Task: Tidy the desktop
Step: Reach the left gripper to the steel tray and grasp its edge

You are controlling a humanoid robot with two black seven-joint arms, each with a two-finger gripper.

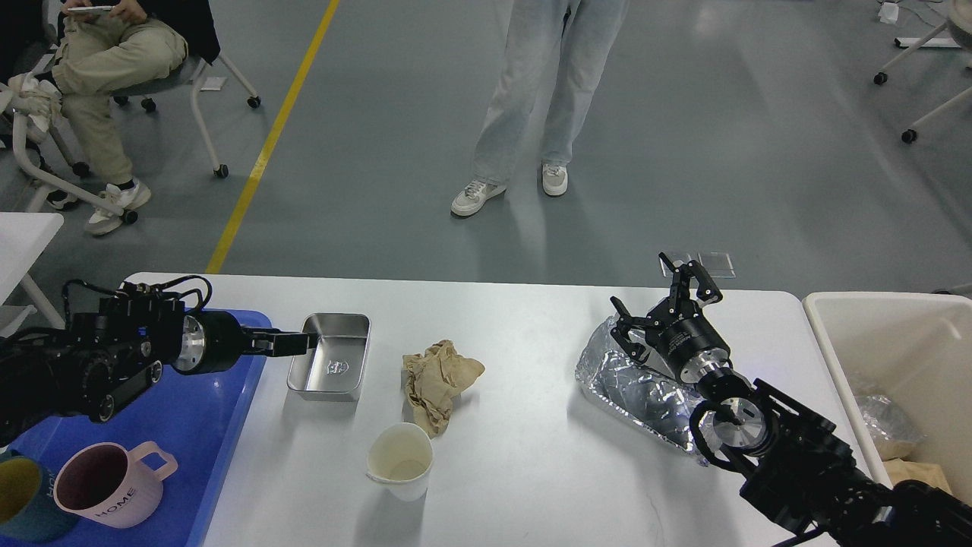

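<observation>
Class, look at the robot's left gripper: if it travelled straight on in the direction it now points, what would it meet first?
The left gripper points rightward at the metal tray on the desktop. It would most likely meet the tray's near left rim first; its height above the rim is unclear from this single view.
</observation>
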